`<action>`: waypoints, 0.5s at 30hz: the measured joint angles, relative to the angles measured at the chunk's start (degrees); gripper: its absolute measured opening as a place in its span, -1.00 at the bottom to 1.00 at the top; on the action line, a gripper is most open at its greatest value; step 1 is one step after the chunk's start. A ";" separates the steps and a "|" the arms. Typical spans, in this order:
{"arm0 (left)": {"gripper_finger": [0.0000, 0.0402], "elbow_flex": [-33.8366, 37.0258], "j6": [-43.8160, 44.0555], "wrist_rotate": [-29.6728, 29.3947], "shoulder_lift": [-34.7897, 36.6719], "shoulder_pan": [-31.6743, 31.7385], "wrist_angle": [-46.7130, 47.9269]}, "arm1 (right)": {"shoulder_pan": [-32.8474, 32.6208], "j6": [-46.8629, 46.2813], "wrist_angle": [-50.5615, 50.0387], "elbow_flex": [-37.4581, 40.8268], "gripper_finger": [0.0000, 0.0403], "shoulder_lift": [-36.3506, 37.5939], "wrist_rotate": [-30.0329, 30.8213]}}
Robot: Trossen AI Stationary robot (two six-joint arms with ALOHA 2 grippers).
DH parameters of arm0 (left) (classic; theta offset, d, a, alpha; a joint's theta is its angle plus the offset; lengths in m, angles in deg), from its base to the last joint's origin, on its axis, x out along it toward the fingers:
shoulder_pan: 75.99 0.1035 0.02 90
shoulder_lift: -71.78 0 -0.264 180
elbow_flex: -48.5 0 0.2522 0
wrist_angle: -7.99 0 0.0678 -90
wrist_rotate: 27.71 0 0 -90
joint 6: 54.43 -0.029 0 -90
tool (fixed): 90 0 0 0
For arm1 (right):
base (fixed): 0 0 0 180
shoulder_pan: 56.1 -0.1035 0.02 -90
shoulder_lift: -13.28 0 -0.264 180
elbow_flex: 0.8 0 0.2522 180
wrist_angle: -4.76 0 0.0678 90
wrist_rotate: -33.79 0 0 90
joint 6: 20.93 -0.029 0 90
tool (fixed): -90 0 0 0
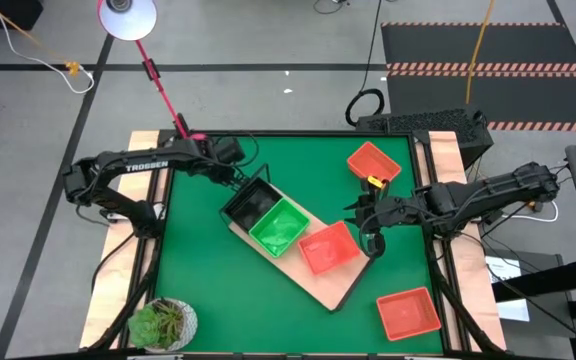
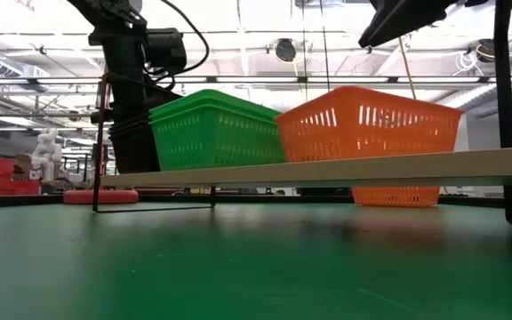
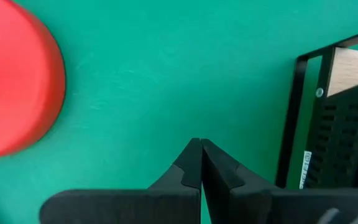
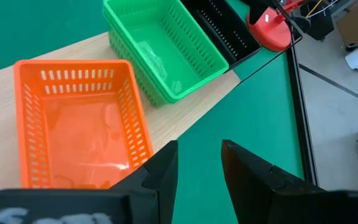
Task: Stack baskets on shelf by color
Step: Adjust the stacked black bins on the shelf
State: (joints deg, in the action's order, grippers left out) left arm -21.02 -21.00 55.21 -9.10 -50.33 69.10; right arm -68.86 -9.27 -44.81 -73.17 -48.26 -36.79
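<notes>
Shelf (image 1: 313,268) lies diagonally on the green table mat (image 1: 208,290), a long light-wood board with black wire end frames. On it, in a row, sit a black basket stack (image 1: 245,206) at the end nearest the left arm, a green basket stack (image 1: 281,228) in the middle, and one red-orange basket (image 1: 328,247) beside that; the rest of the board toward its other end is bare. From table height the black baskets (image 2: 134,142) are mostly hidden behind the left arm and the green ones (image 2: 216,131), so how many are nested there cannot be counted. Two more red-orange baskets rest off the shelf on the mat: one beyond the shelf near the right arm (image 1: 373,162), one past the shelf's bare end (image 1: 408,313).

The left gripper (image 3: 201,163) hovers just off the shelf's black-basket end, fingers pressed together and empty, with the round red lamp base (image 3: 14,87) nearby, cut off at the frame edge. The right gripper (image 4: 199,163) hangs beside the shelf's red-orange basket (image 4: 79,121), fingers spread, holding nothing.
</notes>
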 joint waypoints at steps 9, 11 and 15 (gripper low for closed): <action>-1.00 -0.03 -1.75 -0.92 0.00 0.26 0.13 | 0.00 -0.04 0.00 0.00 -0.42 0.00 0.00; -1.00 0.82 -2.91 -0.49 0.04 1.09 -0.42 | 0.00 -0.04 0.00 0.00 -0.42 0.00 0.00; -1.00 4.41 -3.42 2.54 0.04 3.28 -2.88 | 0.01 -0.04 -0.02 0.00 -0.42 0.00 -0.02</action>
State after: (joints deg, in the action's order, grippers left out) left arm -16.61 -24.41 57.75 -9.05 -47.05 66.21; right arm -68.85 -9.31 -44.84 -73.17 -48.26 -36.81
